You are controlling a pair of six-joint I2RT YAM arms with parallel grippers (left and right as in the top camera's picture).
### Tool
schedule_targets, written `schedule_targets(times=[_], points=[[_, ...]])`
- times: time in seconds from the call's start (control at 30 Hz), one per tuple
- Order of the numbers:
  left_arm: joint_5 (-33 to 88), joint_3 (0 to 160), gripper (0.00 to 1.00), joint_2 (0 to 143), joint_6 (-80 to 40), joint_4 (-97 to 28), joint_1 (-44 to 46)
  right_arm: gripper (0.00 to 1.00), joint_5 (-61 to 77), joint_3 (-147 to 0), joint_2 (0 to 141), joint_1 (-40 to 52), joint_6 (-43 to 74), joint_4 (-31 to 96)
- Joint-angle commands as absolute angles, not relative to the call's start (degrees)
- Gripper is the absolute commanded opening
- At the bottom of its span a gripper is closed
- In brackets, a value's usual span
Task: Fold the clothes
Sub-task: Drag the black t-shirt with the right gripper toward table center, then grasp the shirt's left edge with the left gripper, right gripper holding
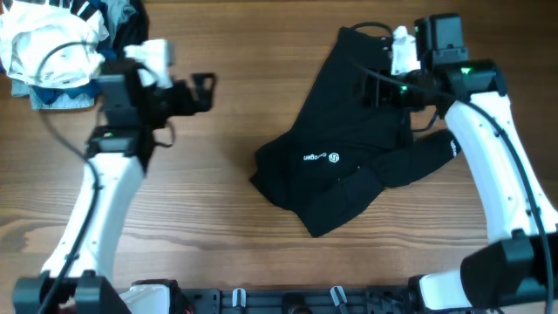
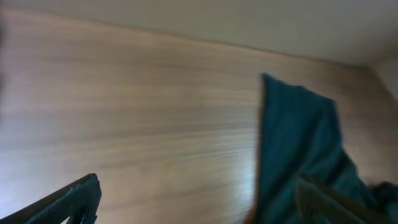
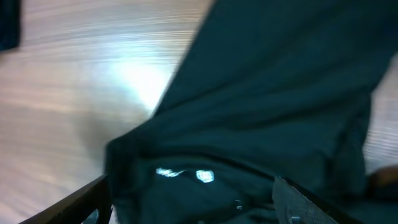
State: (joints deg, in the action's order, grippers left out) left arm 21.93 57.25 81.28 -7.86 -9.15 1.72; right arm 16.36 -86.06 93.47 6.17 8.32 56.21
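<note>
My right gripper (image 1: 366,89) hangs spread open over the far end of the shirt (image 1: 340,131), left gripper (image 1: 207,92) spread open well apart over the table (image 1: 218,201), shirt black, crumpled, right of centre, long axis far-right to near-left, white logo (image 1: 319,158) midway.

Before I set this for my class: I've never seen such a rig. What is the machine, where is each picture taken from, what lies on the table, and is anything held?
Two robot arms stand at a wooden table, each ending in a two-finger gripper. One picture looks down from above; the other two come from a camera on each wrist, so the dark shapes at their bottom corners are that arm's own fingers. A crumpled black garment with a small white logo lies on the table; a pile of pale clothes sits at a far corner. The left gripper is open over bare wood. The right gripper is open just over the garment. Nothing looks held.
</note>
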Motion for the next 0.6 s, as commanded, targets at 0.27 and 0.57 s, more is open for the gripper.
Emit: schedule_targets(times=[0.27,0.57], points=[[20.43,70.74,0.98,106.76,-2.5,-6.96,19.97,0.84,14.13,-85.47,94.72,-5.17,10.52,54.7],[8.97,78.39,0.96,115.52,7.92,-12.08,28.77,0.85,12.34,-85.47,94.74,-9.21,10.48,54.63]])
